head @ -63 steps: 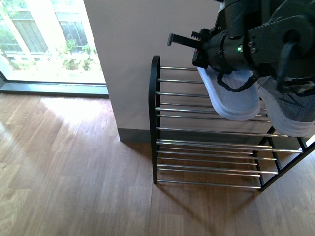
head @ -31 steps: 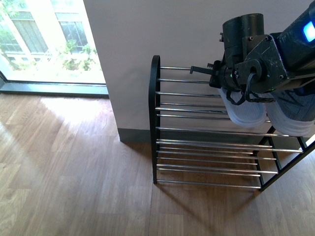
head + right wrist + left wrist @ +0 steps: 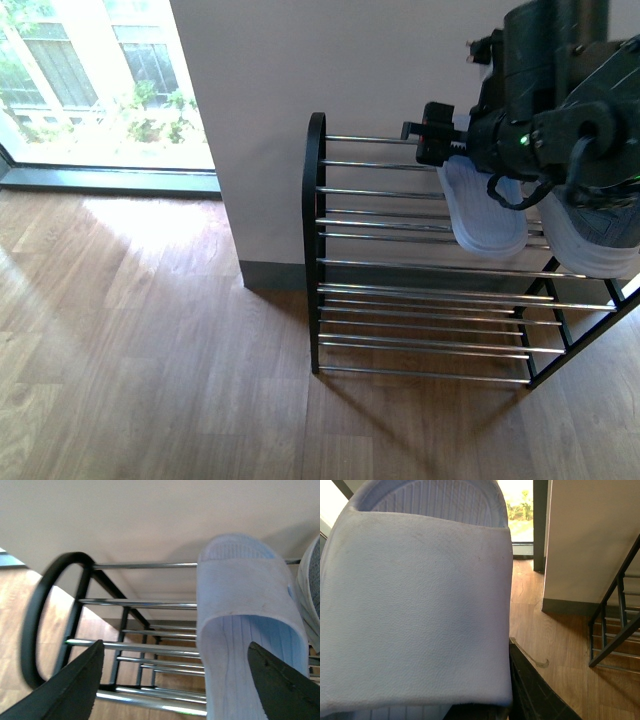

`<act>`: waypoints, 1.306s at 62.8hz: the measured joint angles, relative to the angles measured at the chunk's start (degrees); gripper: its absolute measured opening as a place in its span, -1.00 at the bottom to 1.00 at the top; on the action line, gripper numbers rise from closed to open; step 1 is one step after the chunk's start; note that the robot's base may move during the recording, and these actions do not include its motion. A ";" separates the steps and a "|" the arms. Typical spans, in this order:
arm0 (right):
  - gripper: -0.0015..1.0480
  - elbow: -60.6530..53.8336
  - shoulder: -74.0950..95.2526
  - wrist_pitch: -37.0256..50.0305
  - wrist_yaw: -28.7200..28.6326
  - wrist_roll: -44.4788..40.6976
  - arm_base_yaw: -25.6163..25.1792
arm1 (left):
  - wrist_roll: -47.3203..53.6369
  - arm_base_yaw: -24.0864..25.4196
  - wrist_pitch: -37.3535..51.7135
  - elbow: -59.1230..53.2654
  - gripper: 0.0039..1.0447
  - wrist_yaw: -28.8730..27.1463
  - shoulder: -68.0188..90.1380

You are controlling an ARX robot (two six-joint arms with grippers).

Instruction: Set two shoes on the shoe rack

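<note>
Pale slide (image 3: 487, 215) | on rack (image 3: 318, 240) top | toe toward wall

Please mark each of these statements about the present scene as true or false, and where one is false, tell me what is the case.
1. A pale slide lies on the top shelf of the shoe rack. True.
2. The right gripper is shut on that slide. False: its jaws stand open on either side of it.
3. A grey sneaker sits beside the slide on the rack. True.
4. The lower shelves hold shoes. False: they are bare.
5. The left wrist view shows another slide close up. True.
</note>
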 joint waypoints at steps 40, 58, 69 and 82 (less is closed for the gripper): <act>0.82 -39.10 -47.15 8.94 -21.70 -2.60 -12.17 | 0.00 0.00 0.00 0.00 -0.97 0.00 0.00; 0.64 -44.39 -48.37 20.35 -11.98 -6.75 -13.84 | 0.00 0.00 0.00 0.00 -0.97 0.00 0.00; 0.14 -49.55 -52.81 23.87 -3.58 -13.16 -15.91 | -0.02 0.00 0.00 0.00 -0.97 -0.07 0.00; -0.59 -55.56 -59.54 23.71 -3.85 -14.95 -16.02 | 0.00 0.00 -0.02 0.00 -0.97 -0.02 0.00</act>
